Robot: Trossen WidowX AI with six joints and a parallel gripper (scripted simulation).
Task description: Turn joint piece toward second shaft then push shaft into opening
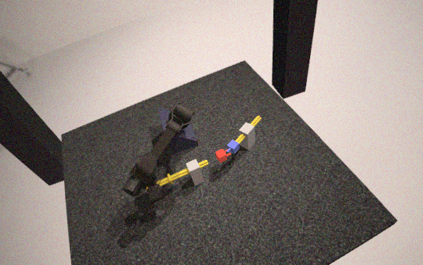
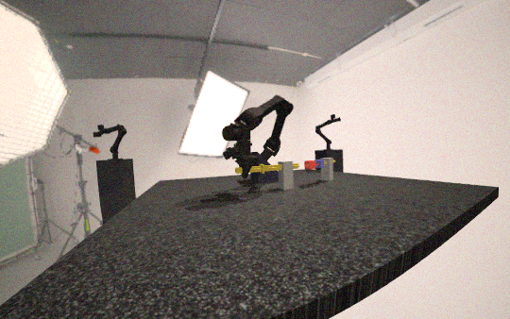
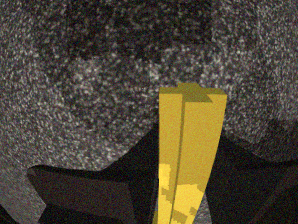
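Note:
The second shaft (image 1: 178, 175) (image 2: 271, 168) (image 3: 192, 130) is yellow, has a collar, and runs through the near grey block (image 1: 196, 176) (image 2: 286, 178). My gripper (image 1: 152, 186) (image 2: 246, 173) (image 3: 178, 129) is shut on the second shaft near its outer end, beyond the collar. A red joint piece (image 1: 221, 155) (image 2: 310, 164) is hinged to a blue piece (image 1: 233, 147) (image 2: 319, 163) on the first shaft (image 1: 257, 120), which is fixed to the far grey block (image 1: 248, 139) (image 2: 327, 172). A gap separates the second shaft's inner end from the red piece. Whether the opening is exactly in line cannot be told.
The dark tabletop (image 1: 274, 204) (image 2: 236, 245) carries both blocks. The arm's base (image 1: 182, 133) stands on its far side, behind the near block. Dark pillars (image 1: 291, 47) (image 1: 27, 129) stand beyond the table edges.

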